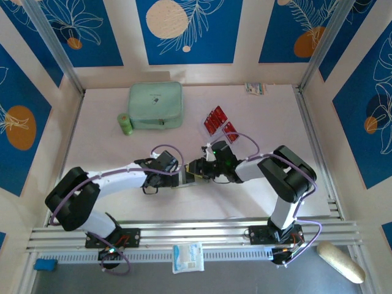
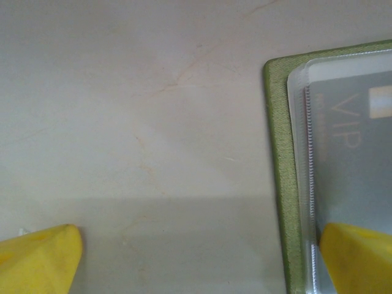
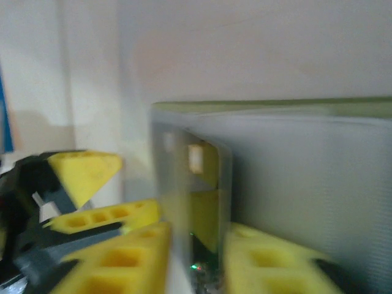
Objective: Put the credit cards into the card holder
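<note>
While the card holder lies flat on the surface between the two arms, a grey card is seen under its clear pocket. The right hand is held part-open astride the card's edge, with no firm grip evident. The left hand is spread wide and empty, one fingertip over the pocket. If the holder is not pinned, the card could be dragged back out on retreat. Red cards are not yet loaded.
</note>
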